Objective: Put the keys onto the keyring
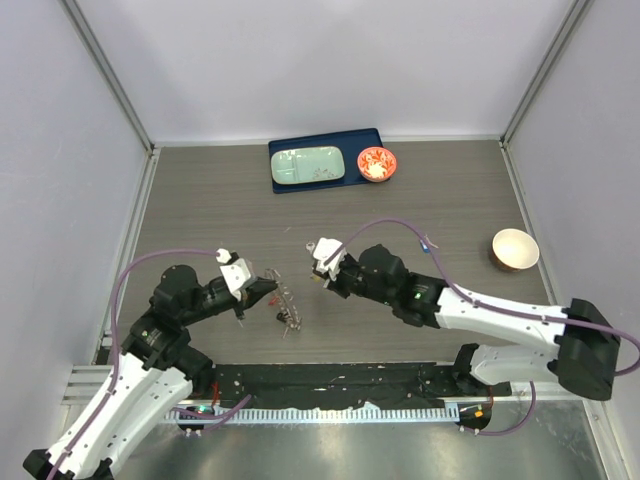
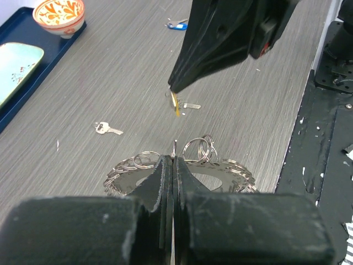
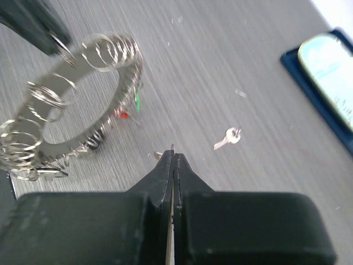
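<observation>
My left gripper [image 1: 268,290] [image 2: 174,157] is shut on the near rim of the keyring [image 1: 288,306] [image 2: 226,174], a wide flat metal ring fringed with small rings and keys, and holds it off the table. My right gripper [image 1: 316,278] [image 2: 172,85] [image 3: 172,150] is shut on the yellow-headed key [image 2: 176,104], which hangs from its tips just beyond the keyring [image 3: 71,110]. A plain silver key [image 2: 107,128] [image 3: 227,138] lies on the table. The blue-headed key [image 2: 177,24] [image 1: 427,242] lies farther off, near the right arm's cable.
A blue tray [image 1: 350,140] at the back holds a pale green plate [image 1: 308,165] and a red patterned bowl [image 1: 377,164]. A wooden bowl [image 1: 514,249] stands at the right. A small silver piece [image 2: 191,105] lies under the right gripper.
</observation>
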You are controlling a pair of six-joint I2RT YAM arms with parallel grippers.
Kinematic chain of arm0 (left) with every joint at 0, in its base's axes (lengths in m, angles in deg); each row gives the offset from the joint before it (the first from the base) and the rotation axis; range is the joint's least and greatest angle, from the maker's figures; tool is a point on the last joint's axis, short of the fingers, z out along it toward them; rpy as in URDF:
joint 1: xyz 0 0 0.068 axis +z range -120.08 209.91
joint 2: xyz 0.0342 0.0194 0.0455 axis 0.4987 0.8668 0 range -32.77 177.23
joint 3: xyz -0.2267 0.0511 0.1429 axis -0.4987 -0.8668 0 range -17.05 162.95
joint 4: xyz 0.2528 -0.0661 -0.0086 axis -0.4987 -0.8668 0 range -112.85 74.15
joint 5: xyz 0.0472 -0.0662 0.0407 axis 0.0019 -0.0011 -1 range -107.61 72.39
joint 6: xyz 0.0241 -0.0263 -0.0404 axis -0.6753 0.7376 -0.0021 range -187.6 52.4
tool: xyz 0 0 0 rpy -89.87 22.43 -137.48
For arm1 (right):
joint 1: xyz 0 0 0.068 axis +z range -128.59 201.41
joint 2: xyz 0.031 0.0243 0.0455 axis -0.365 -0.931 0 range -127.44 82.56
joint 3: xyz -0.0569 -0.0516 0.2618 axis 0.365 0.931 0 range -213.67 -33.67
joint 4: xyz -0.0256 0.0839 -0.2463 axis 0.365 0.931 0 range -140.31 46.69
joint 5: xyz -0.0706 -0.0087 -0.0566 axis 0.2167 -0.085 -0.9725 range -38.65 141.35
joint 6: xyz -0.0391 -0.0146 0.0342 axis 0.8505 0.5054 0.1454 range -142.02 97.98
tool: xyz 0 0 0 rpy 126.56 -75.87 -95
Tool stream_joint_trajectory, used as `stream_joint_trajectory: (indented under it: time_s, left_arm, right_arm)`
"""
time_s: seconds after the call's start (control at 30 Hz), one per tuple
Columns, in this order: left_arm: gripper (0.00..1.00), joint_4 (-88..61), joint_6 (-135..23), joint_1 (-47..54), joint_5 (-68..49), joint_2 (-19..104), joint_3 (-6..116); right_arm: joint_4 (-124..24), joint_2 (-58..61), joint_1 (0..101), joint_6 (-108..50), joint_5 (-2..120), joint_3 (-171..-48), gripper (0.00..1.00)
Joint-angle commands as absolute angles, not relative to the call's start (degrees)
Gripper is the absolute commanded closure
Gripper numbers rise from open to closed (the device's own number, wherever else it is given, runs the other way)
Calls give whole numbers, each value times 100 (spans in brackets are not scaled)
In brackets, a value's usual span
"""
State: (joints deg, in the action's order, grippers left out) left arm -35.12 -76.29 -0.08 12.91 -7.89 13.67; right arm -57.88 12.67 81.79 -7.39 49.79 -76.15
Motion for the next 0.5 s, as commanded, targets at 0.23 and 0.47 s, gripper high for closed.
stream_joint_trajectory:
  time_s: [0.23, 0.47]
  left_arm:
    - [100, -1665, -6938, -14, 2036, -579, 1319]
    - [100, -1462, -7058, -14, 2299, -439, 1275]
  right_arm:
    - [-6560, 2490, 8003, -75, 6356, -7269, 99]
    - [-6586, 2411, 7766, -119, 7191, -7269, 99]
